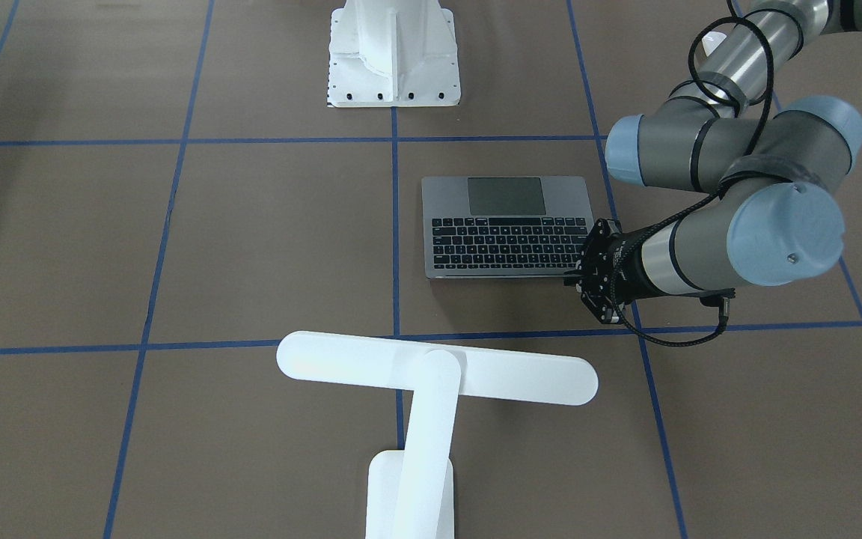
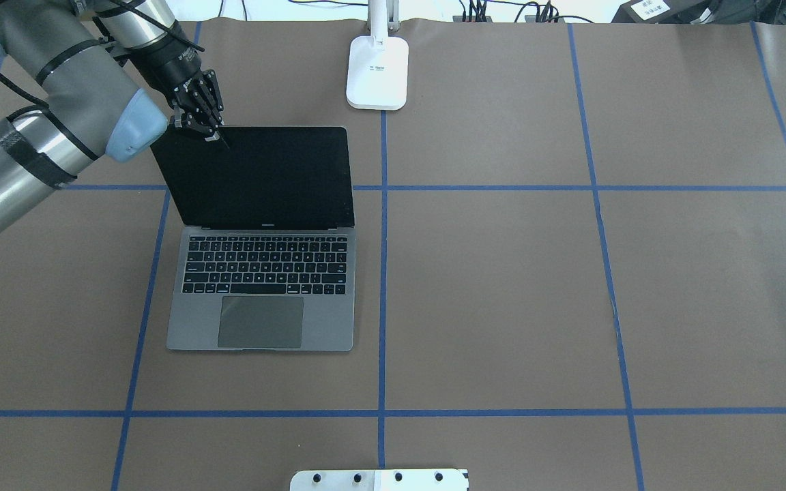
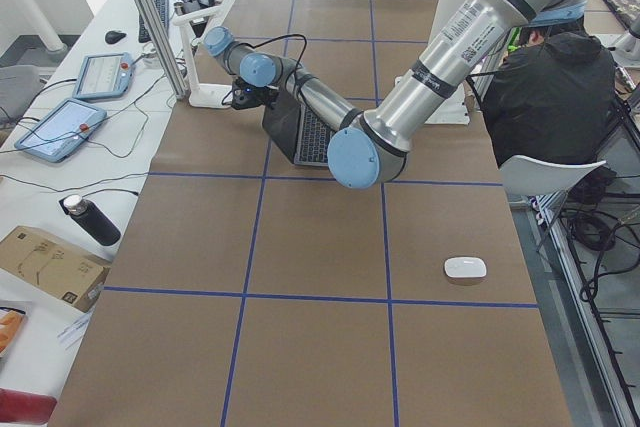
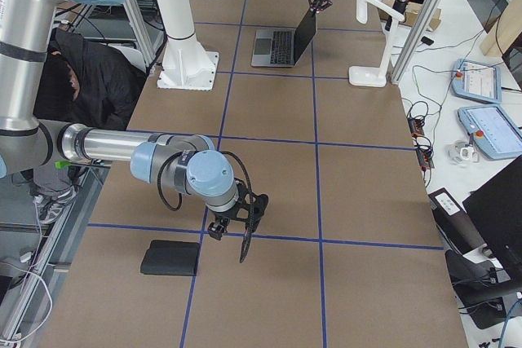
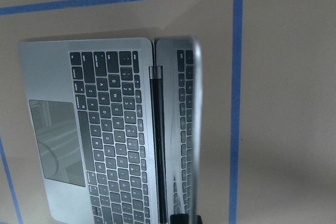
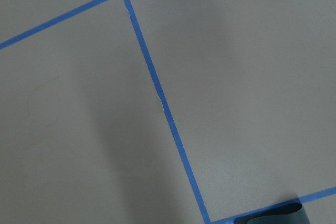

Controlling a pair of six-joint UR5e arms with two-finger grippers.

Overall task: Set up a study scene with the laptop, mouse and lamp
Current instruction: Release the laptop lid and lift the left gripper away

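The grey laptop (image 2: 263,320) stands open on the table's left half, screen upright; it also shows in the front view (image 1: 506,224) and the left wrist view (image 5: 105,129). My left gripper (image 2: 212,133) is shut on the top left corner of its lid, and shows in the front view (image 1: 579,278) too. The white lamp (image 1: 431,374) stands at the far edge, its base (image 2: 377,71) beyond the laptop. The white mouse (image 3: 465,268) lies near the robot's side at the table's left end. My right gripper (image 4: 243,230) hovers over bare table far right; it is open.
A white ribbed pedestal (image 1: 393,52) stands at the robot's side, mid-table. A flat black pad (image 4: 171,258) lies near my right gripper. A person in black (image 3: 545,87) sits beside the table. Tablets and cables lie beyond the far edge.
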